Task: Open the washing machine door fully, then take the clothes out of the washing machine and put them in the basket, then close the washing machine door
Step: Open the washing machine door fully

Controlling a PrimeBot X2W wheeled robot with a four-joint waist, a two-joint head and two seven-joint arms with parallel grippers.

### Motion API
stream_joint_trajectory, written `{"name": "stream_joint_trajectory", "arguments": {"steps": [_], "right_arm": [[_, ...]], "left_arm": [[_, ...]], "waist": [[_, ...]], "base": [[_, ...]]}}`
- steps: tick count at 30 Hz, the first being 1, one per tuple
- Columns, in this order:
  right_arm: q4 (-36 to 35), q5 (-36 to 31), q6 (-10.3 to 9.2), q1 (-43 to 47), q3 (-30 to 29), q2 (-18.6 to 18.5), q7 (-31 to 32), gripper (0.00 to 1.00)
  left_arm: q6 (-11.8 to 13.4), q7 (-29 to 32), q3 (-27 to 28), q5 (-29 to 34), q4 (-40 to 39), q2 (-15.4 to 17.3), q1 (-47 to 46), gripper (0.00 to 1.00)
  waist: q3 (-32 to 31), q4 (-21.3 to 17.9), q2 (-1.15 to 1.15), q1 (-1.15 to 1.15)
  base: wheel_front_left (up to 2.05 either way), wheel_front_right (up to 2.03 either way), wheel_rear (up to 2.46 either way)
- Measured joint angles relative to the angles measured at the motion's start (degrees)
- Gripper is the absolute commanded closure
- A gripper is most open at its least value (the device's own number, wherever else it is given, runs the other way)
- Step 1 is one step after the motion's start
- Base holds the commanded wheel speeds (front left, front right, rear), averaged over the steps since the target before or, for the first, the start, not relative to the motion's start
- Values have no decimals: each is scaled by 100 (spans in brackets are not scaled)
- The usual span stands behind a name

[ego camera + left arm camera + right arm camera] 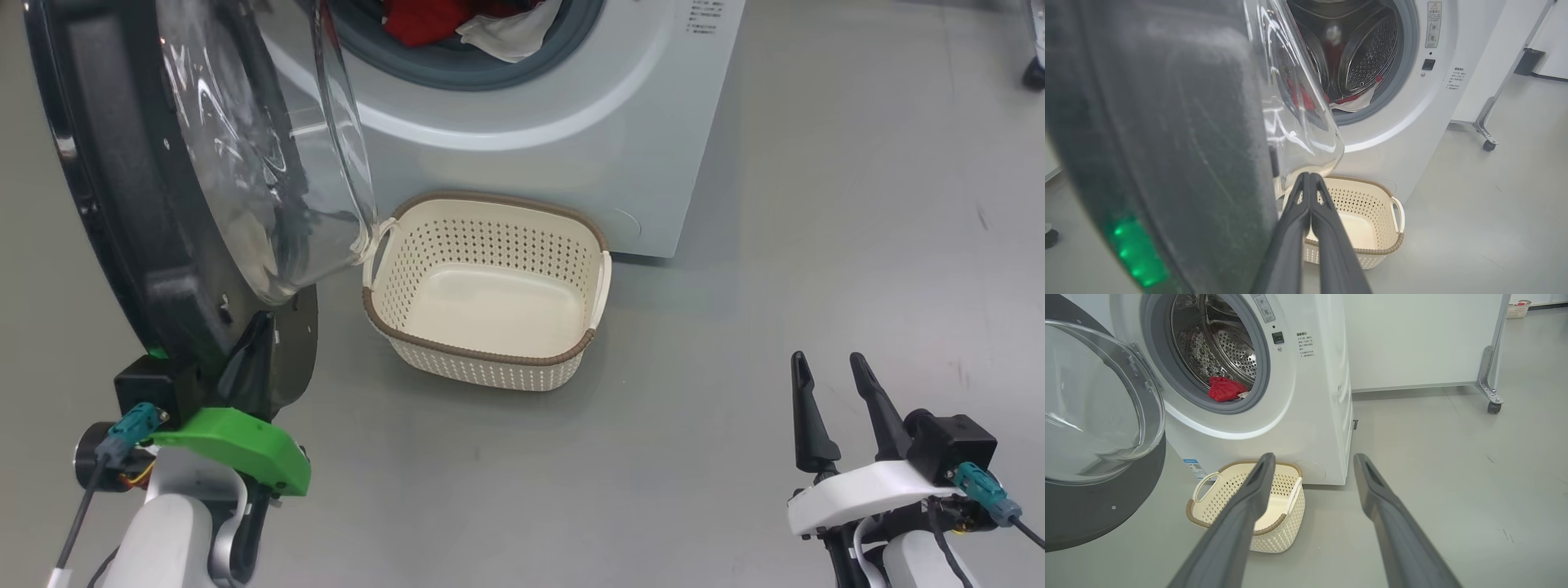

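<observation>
Cream basket point(482, 371) lies lengthwise along washer point(571, 122).

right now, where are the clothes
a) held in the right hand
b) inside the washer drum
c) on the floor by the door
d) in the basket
B: the red and white clothes lie at the mouth of the drum of the washing machine, while the basket on the floor in front of it shows only its bare bottom.
</observation>
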Motion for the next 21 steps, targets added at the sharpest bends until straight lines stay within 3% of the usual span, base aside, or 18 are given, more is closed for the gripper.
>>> {"name": "stream_joint_trajectory", "arguments": {"steps": [21], "right_arm": [[-58,-208,46,-97,57,-179,0,0]], "left_arm": [[224,-409,940,-479,7,135,-15,100]], "waist": [[668,564,0,0]], "base": [[0,0,0]]}}
